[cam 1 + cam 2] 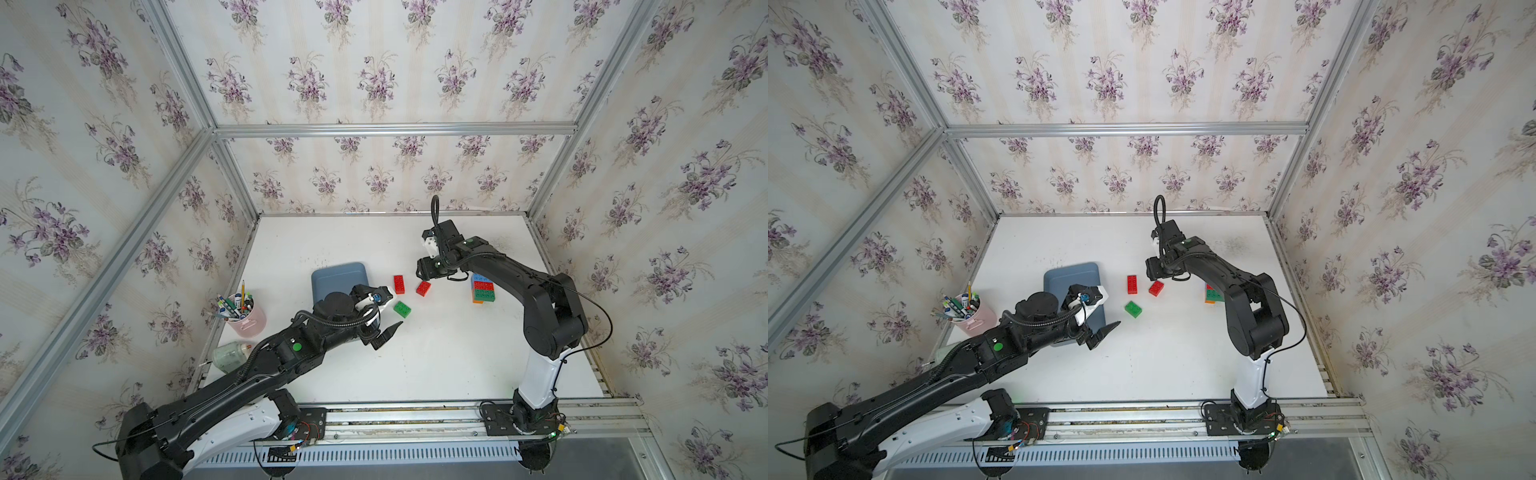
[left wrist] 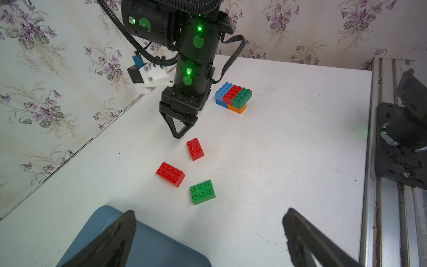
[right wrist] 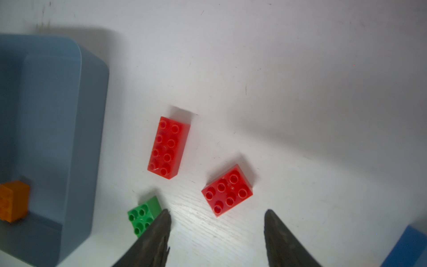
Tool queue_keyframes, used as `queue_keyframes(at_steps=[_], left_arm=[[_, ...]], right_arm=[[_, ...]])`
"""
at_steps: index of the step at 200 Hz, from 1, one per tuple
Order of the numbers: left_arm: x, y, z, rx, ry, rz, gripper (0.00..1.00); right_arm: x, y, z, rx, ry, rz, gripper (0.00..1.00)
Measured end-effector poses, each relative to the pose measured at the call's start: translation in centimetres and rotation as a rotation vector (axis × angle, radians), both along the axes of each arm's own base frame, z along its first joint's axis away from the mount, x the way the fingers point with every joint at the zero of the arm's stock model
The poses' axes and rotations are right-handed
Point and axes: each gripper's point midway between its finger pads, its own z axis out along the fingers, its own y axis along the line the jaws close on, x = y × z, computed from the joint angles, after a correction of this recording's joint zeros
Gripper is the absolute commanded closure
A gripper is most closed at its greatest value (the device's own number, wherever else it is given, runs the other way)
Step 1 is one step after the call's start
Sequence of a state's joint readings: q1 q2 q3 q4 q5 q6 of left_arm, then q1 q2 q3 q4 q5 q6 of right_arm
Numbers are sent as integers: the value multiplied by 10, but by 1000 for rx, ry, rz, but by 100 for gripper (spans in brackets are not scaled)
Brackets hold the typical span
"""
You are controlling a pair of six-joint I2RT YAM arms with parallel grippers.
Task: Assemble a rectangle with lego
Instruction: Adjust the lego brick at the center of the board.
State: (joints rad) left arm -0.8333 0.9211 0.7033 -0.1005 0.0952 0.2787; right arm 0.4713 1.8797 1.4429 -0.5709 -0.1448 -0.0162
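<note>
On the table (image 1: 457, 353), loose lego (image 1: 402, 308) lay near the part-built block (image 1: 483, 288). Right jaws hung half open and empty just beside the short red brick (image 3: 227, 190); they would likely need squaring to its sides before closing. Left jaws stood wide, empty.

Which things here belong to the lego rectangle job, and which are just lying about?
Belong to the job:
- long red brick
- short red brick
- green brick
- joined block of light blue, red, green, blue and orange bricks
- orange brick, lying in the tray

Just lying about:
- blue-grey tray
- pink cup of pens
- bottle
</note>
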Motion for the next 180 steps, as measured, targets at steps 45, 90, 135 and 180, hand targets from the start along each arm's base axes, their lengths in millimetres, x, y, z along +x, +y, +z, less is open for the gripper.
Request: queue_keyframes(at_steps=[45, 90, 135, 180], left_arm=[[1, 3, 4, -6, -13, 16, 0], [3, 5, 2, 3, -14, 31, 0], [6, 5, -1, 14, -10, 40, 0], [7, 6, -2, 18, -12, 48, 0]], right_arm=[[2, -11, -28, -167, -17, 285, 33], [-4, -15, -36, -166, 5, 359, 31], [-18, -9, -54, -160, 52, 370, 24], [-16, 0, -61, -153, 47, 360, 25]])
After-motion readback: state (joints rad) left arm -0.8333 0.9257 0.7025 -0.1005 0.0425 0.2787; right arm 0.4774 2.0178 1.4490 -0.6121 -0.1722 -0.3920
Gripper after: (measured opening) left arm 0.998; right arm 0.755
